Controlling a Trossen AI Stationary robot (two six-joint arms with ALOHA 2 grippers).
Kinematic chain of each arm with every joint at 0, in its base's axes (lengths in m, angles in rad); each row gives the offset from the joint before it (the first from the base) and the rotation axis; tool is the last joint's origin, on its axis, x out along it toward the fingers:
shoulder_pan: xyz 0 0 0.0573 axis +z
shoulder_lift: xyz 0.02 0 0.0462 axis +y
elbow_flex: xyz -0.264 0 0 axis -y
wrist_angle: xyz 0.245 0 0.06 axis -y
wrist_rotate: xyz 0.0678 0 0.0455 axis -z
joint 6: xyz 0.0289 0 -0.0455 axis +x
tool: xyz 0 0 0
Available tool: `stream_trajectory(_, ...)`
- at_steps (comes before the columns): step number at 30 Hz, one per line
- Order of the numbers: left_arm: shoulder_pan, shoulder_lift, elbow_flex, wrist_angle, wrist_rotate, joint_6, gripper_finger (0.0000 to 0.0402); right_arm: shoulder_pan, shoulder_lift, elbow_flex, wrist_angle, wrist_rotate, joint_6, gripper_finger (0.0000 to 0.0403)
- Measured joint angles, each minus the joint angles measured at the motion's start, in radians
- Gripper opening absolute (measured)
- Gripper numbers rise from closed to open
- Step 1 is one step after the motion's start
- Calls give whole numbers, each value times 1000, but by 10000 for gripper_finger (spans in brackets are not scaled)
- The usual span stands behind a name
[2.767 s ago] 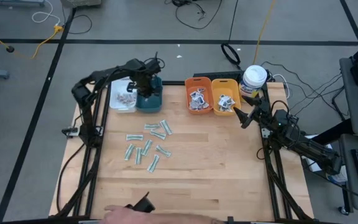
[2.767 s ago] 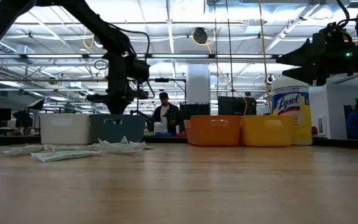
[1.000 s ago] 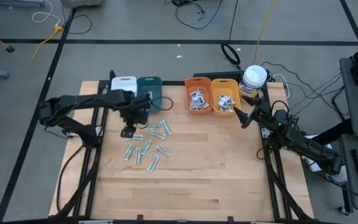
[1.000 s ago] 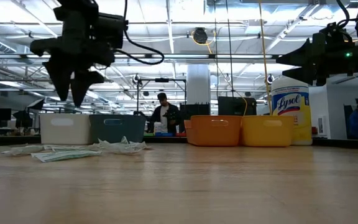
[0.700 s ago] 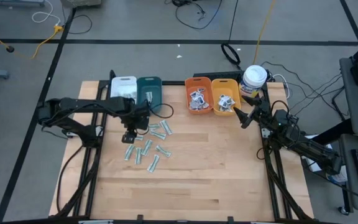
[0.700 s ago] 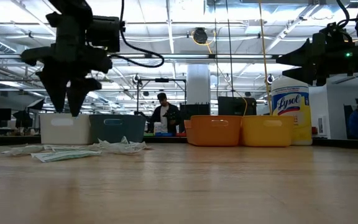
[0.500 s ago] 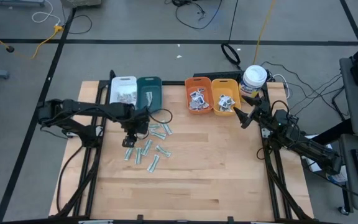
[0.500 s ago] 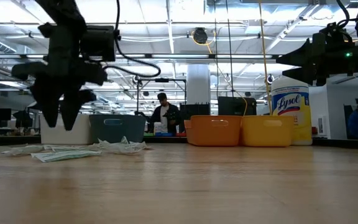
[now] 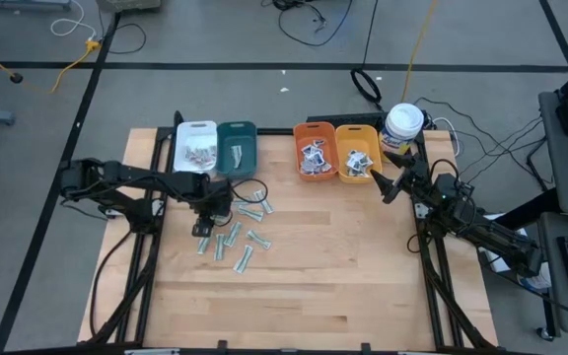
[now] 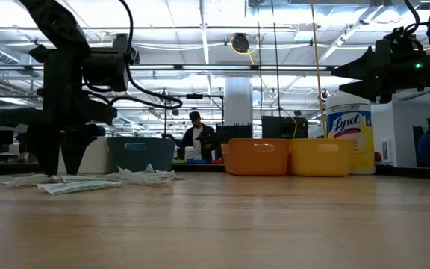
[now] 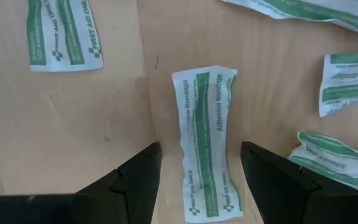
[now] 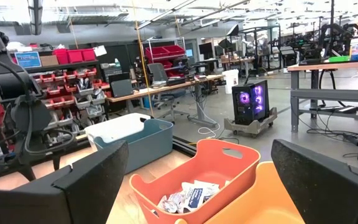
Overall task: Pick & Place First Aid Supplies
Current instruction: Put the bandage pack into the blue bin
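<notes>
Several narrow pale-green bandage strips (image 9: 240, 233) lie flat on the wooden table (image 9: 304, 286), left of centre. My left gripper (image 9: 202, 229) points straight down over the leftmost of them, low above the wood (image 10: 54, 170). It is open, and its two fingers stand on either side of one strip (image 11: 205, 143) without touching it (image 11: 201, 186). My right gripper (image 9: 388, 187) waits open and level at the table's right edge, beside the yellow bin (image 12: 197, 205). Small white packets lie in the white bin (image 9: 196, 146) and the orange bin (image 9: 315, 150).
A teal bin (image 9: 237, 148) stands beside the white one at the far edge, and a yellow bin (image 9: 358, 153) beside the orange one. A white canister with a yellow label (image 9: 403, 123) is at the far right corner. Bare wood stretches across the near half.
My left gripper has come down from well above the table until it is just over the strips, shifting toward the table's near and left edges. Its fingers have opened. The strips have not moved.
</notes>
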Motion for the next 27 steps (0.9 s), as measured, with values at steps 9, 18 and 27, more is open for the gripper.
stream_trajectory(9, 1, 0, -2, 12, 21, 31, 113, 0, 0, 0, 0, 0, 0, 392)
stream_trajectory(18, 1, 0, -2, 11, 32, 25, 11, 0, 0, 0, 0, 0, 0, 392)
stream_trajectory(27, 0, -66, 106, -112, 58, -134, 4, 0, 0, 0, 0, 0, 0, 392)
